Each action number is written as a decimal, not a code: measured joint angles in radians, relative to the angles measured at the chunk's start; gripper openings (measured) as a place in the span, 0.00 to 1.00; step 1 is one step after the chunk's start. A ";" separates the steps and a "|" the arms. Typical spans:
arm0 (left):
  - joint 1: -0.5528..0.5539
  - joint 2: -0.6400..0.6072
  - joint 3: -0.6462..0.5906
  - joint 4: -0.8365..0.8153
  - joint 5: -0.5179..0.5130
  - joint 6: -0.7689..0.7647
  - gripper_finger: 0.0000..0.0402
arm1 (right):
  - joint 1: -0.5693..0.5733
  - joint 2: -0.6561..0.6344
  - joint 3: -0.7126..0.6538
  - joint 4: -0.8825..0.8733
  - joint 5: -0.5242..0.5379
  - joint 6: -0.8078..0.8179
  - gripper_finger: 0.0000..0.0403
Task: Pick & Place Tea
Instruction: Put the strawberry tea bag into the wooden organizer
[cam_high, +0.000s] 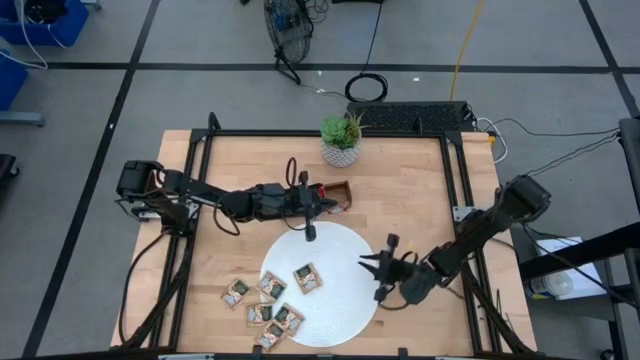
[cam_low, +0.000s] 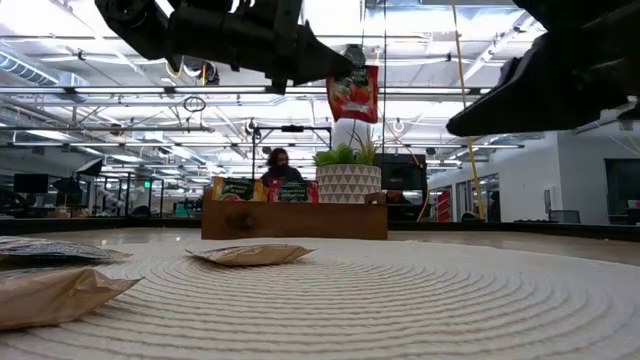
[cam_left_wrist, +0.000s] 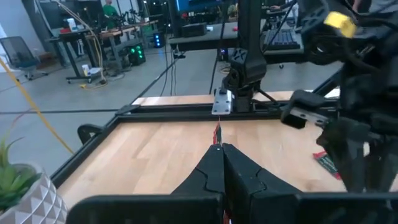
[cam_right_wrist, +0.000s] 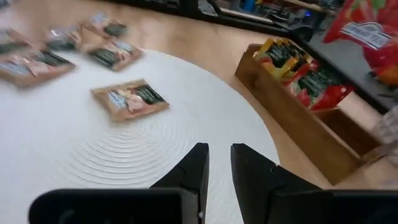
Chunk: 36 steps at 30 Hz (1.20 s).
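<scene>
While red sachet (cam_low: 353, 94) hangs pinched, right end effector (cam_high: 382, 268) overhangs plate (cam_high: 345, 300) rim.

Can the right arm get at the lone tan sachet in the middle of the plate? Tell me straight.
Probably yes. The right tool hangs empty over the plate, slightly open, and the tan sachet lies flat ahead of it with nothing between. The left tool, shut on a red sachet, is off toward the tray.
</scene>
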 joint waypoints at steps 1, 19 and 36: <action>0.000 0.000 0.000 -0.004 0.000 0.000 0.00 | 0.000 -0.018 -0.023 0.026 -0.014 0.004 0.14; 0.012 0.000 0.000 -0.012 0.000 -0.004 0.00 | -0.137 -0.347 -0.154 0.483 -0.722 -0.196 0.14; 0.014 0.000 0.000 -0.035 0.003 -0.018 0.00 | -0.147 -0.376 -0.154 0.448 -0.723 -0.251 0.14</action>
